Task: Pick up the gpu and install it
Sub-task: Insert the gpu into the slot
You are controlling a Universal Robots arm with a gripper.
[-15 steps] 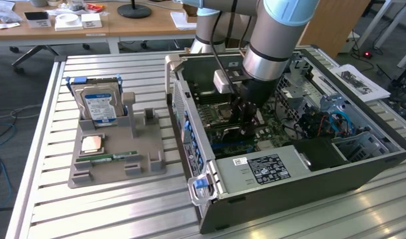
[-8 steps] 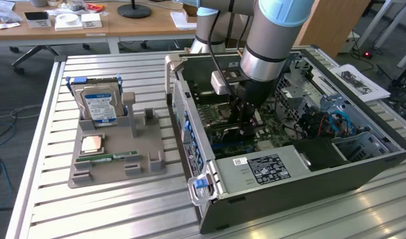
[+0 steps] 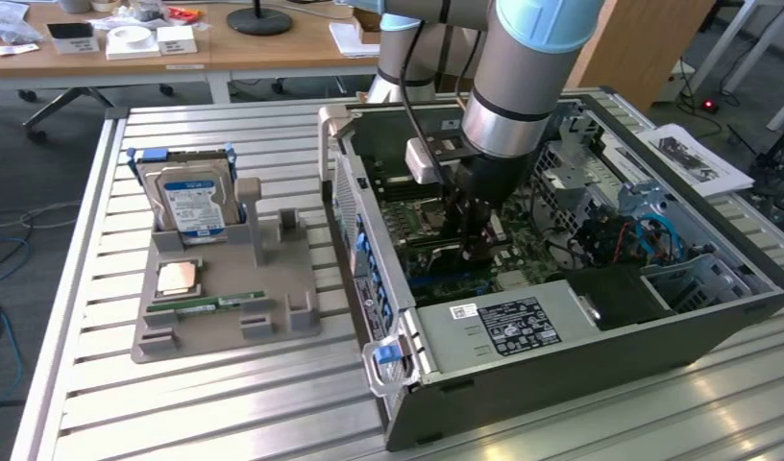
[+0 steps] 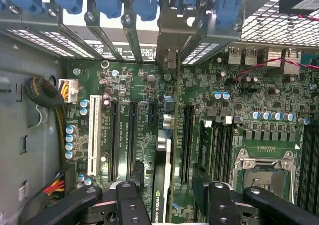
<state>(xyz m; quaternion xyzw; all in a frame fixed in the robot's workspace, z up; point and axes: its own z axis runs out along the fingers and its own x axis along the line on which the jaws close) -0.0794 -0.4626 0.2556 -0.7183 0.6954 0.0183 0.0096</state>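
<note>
First, from the exterior view we see the claw [image 3: 479, 252] sunk into the open computer case [image 3: 623, 370], with the hard drive [image 3: 191, 204] well apart from it toward the exterior view's left. At the wrist, we find its fingers [image 4: 130, 205] spread. The gpu [image 4: 162, 185] stands edge-on between them, nearer one finger, over the motherboard [image 4: 239, 85] beneath the claw.

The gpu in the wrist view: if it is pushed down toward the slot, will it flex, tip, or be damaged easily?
Probably stiff but fragile: the gpu is a thin card, seen edge-on. Standing on edge over the motherboard, it would likely tip if unsupported. Its metal bracket probably makes that end heavier.
</note>
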